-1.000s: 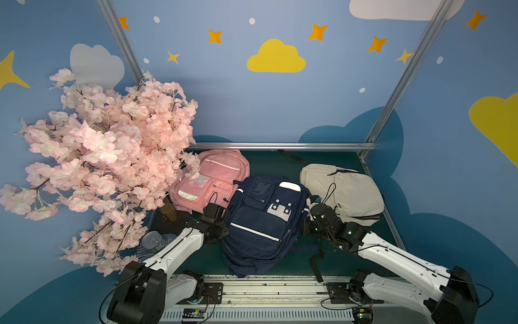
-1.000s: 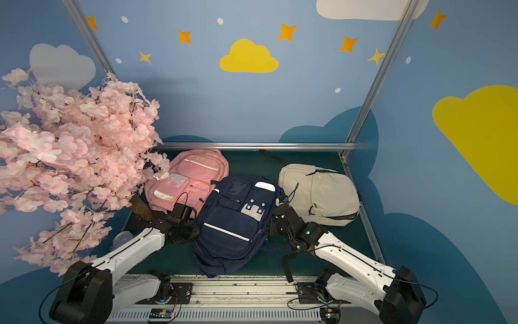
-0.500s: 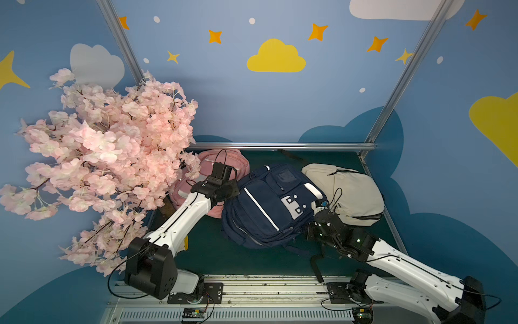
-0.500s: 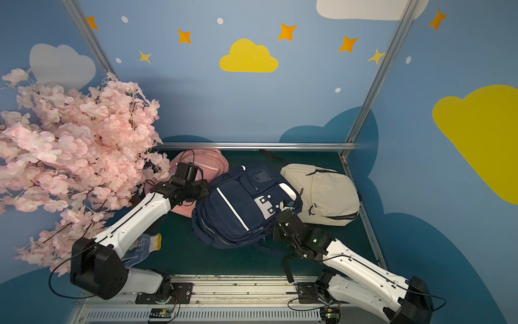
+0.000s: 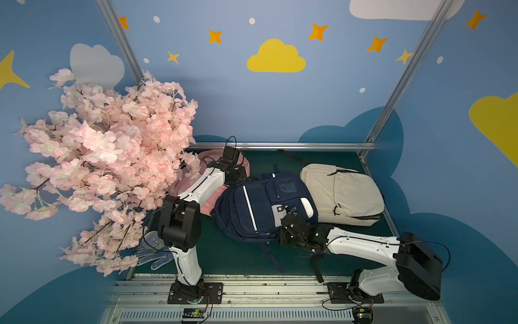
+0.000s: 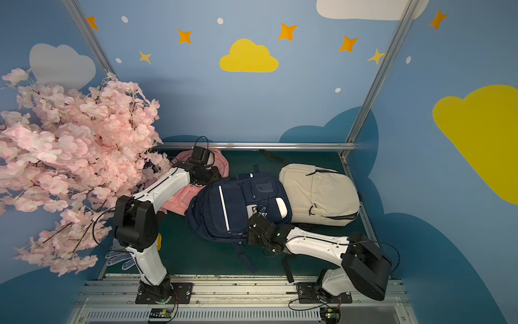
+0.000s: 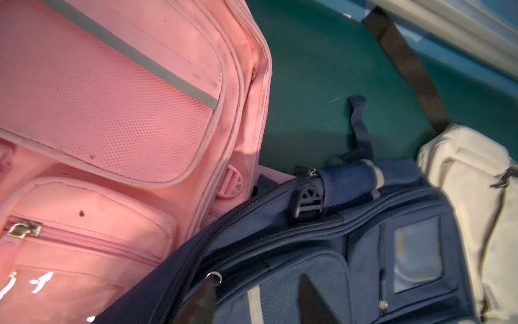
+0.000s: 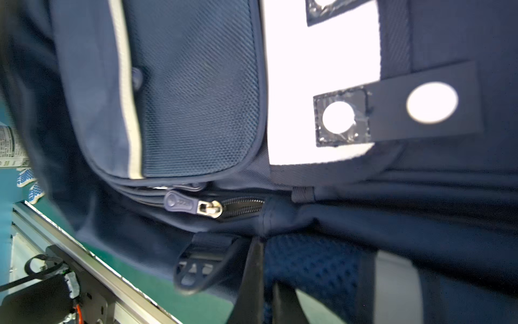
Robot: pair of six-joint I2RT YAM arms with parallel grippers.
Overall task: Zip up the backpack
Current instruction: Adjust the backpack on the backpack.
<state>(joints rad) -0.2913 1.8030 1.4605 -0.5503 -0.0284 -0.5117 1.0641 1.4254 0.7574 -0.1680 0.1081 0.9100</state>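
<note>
The navy backpack (image 5: 260, 207) lies on the green mat in both top views, between a pink and a beige one. My left gripper (image 5: 241, 179) hovers at its far left corner. In the left wrist view it (image 7: 256, 291) is open over the navy mesh pocket (image 7: 302, 280), empty, with a metal zip ring (image 7: 214, 276) by one finger. My right gripper (image 5: 284, 224) is at the backpack's near right edge. In the right wrist view it (image 8: 267, 280) is shut on the blue mesh fabric (image 8: 308, 266). A zipper pull (image 8: 193, 206) lies on the seam just beyond.
The pink backpack (image 5: 207, 202) lies partly under my left arm, and the beige backpack (image 5: 342, 193) lies right of the navy one. A pink blossom tree (image 5: 106, 162) fills the left side. Gloves (image 5: 157, 256) and a plastic cup (image 5: 152, 241) lie at the near left. The arms' base rail (image 5: 252, 289) runs along the front.
The navy backpack has swung clockwise and now lies crosswise. My left gripper went to the far side and opened, letting go. My right gripper stayed shut and drew nearer the front.
</note>
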